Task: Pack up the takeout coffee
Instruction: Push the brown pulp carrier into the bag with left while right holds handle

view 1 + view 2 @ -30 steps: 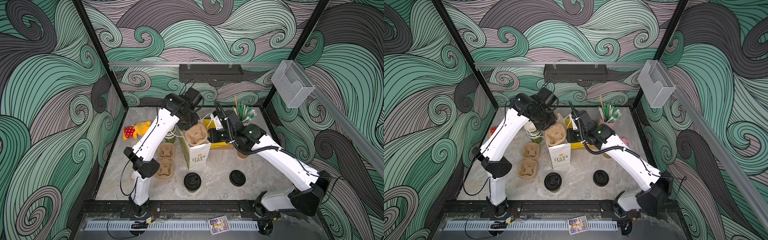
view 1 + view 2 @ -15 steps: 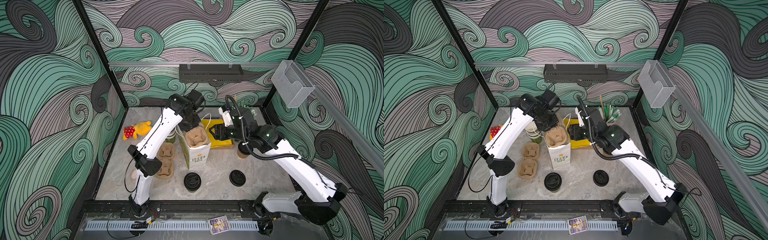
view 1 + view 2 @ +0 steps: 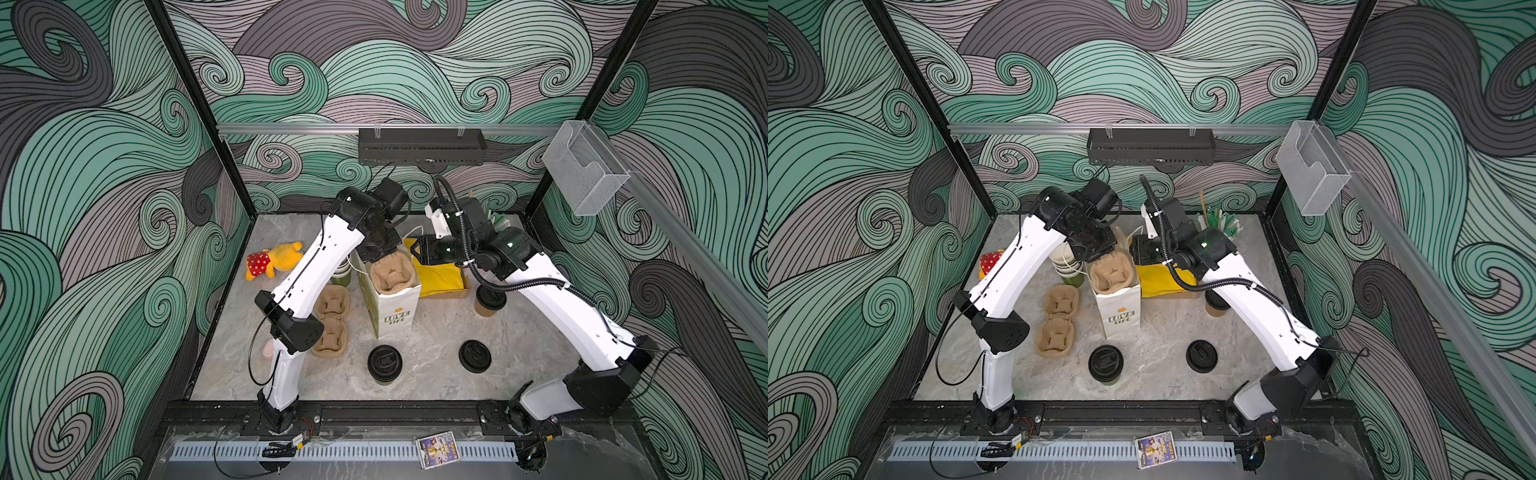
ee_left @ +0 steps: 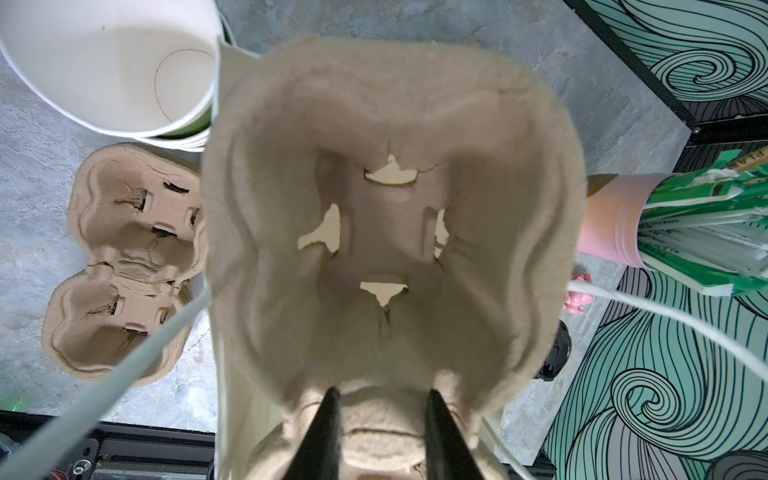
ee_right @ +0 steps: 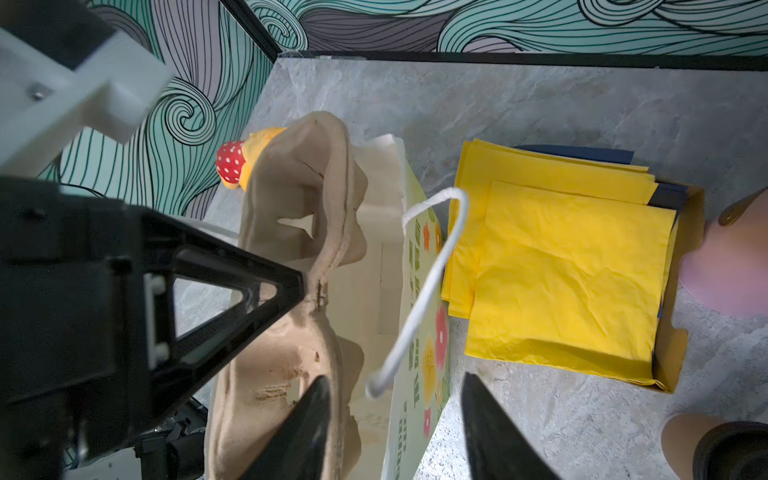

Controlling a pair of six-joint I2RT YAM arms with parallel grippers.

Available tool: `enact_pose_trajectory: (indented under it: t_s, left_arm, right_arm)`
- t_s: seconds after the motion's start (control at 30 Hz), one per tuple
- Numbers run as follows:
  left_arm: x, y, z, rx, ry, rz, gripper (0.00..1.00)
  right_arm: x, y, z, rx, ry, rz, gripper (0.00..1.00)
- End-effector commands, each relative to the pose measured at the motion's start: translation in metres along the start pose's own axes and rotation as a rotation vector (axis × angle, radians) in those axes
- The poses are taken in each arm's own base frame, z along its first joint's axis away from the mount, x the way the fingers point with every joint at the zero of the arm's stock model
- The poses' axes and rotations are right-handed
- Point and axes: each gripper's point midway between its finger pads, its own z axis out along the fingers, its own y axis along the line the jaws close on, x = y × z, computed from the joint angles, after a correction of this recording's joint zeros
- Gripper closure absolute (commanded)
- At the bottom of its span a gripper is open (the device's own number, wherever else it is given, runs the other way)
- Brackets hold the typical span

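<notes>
One takeout coffee cup with a black lid (image 3: 384,363) (image 3: 1105,363) stands at the front of the table. The tan-bodied one (image 3: 489,302) (image 5: 715,449) stands half hidden under my right arm. A white paper bag (image 3: 392,309) (image 3: 1121,309) stands upright in the middle with a brown pulp cup carrier (image 3: 390,275) (image 4: 390,199) in its mouth. My left gripper (image 4: 382,419) (image 3: 383,258) is shut on the carrier's middle bridge. My right gripper (image 5: 395,419) (image 3: 417,253) is open, its jaws either side of the bag's right wall and string handle (image 5: 428,286).
A loose black lid (image 3: 474,355) lies front right. A spare carrier (image 3: 332,324) and stacked lidless cups (image 3: 1065,262) sit left of the bag. Yellow napkins in a cardboard box (image 3: 440,280) lie to its right. A plush toy (image 3: 272,262) and a pink cup of stirrers (image 3: 1219,222) stand at the back.
My right arm has swung its elbow up and to the left, uncovering the tan cup, while its gripper stays at the bag's right rim. The left gripper has kept hold of the carrier.
</notes>
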Motion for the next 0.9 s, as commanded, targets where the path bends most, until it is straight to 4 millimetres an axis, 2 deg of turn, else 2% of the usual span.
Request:
enact_pose_trajectory:
  t_s: [0.0,0.13,0.3,0.5,0.87]
  left_arm:
    - [-0.008,-0.001,-0.012,0.016,-0.055,0.012,1.0]
    - [-0.011,-0.002,-0.014,0.026,-0.073,0.022,1.0]
    - [-0.013,-0.009,-0.012,0.048,-0.078,0.032,1.0]
    - [-0.019,-0.015,-0.011,0.064,-0.105,0.048,1.0]
    - [-0.016,0.0,0.001,-0.029,-0.092,0.074,1.0]
  right_arm:
    - [-0.006,0.005,-0.008,-0.021,-0.011,0.015,0.62]
    - [-0.005,0.007,-0.008,-0.033,-0.006,0.014,0.81]
    - [-0.004,0.01,-0.011,-0.055,-0.004,0.027,0.94]
    - [0.0,0.015,-0.016,-0.085,-0.006,0.045,1.0]
    - [0.003,0.019,-0.014,-0.097,-0.002,0.053,1.0]
